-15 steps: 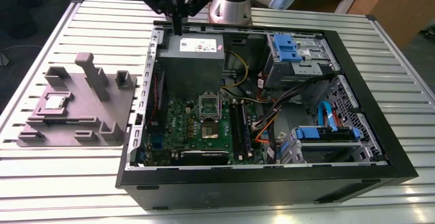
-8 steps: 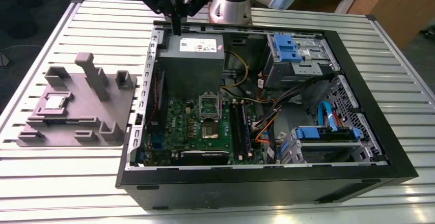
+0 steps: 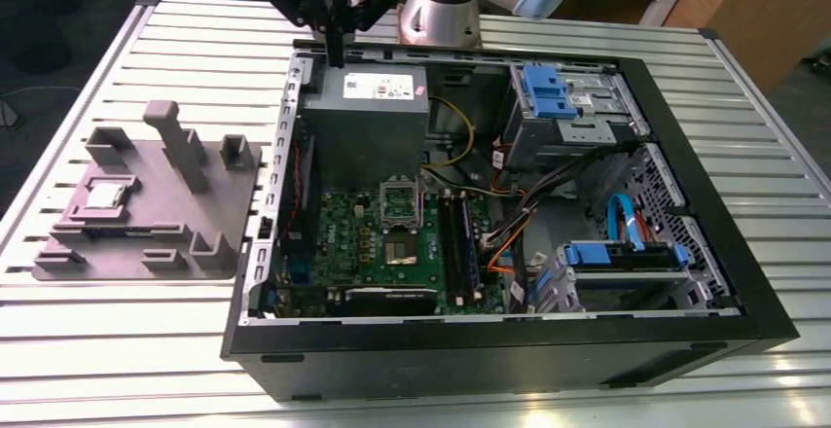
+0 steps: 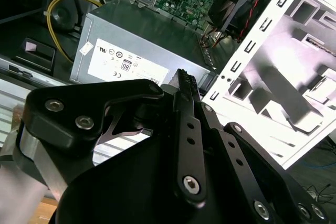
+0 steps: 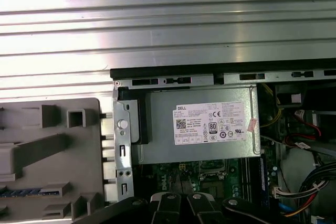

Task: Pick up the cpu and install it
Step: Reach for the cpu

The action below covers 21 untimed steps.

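Ok so as far as I can see, basically nothing of the actual job is done yet. The cpu (image 3: 107,195) is lying flat on the grey plate (image 3: 130,216), which sits on the table (image 3: 130,350) just off the exterior view's left side of the open case (image 3: 493,360). It sits low among the upright blocks on that plate and nothing is touching it. Inside the case, the socket (image 3: 400,243) in the middle of the green board (image 3: 350,243) looks empty to me, with its little metal frame seemingly flipped up, though that part is small so don't quote me on it. So the pickup, the carry over and the drop-in are all left to do, I'd say. The end effector (image 3: 338,58) is up at the far edge of the case, hanging over the corner by the power supply (image 3: 370,131), the big grey box with the white label. That puts it well apart from the cpu and also a fair way off the socket. Its two fingers look pressed together into one thin black bar, and in the second wrist view you can see the ribbed fingertips (image 4: 182,78) meeting with nothing between them. So it's closed on thin air: no chip in it, and I don't see it resting on the case or the box either.
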Each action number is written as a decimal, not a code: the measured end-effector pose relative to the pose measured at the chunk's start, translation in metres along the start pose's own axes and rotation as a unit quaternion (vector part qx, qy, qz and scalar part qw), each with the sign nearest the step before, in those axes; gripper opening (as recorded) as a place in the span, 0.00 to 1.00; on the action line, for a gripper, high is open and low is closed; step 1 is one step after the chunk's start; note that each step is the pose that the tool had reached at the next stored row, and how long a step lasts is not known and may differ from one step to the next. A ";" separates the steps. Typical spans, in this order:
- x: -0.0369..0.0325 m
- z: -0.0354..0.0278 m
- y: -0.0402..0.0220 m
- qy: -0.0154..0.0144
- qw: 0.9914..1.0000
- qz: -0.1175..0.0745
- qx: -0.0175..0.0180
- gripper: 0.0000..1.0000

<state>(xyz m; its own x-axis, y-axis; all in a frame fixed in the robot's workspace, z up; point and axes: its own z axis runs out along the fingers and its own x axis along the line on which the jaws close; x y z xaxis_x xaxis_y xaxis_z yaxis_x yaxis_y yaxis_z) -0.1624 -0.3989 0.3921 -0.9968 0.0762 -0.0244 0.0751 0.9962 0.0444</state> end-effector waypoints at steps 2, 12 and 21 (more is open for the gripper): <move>0.0005 0.0000 0.0000 0.000 1.000 0.000 0.000 0.10; 0.0028 -0.0001 -0.0002 0.000 1.000 0.000 0.000 0.10; 0.0049 -0.0001 -0.0004 0.000 1.000 0.000 0.000 0.10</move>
<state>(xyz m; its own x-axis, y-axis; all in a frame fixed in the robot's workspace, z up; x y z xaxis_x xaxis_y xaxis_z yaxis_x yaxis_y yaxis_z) -0.1673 -0.3989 0.3921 -0.9968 0.0762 -0.0244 0.0751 0.9962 0.0443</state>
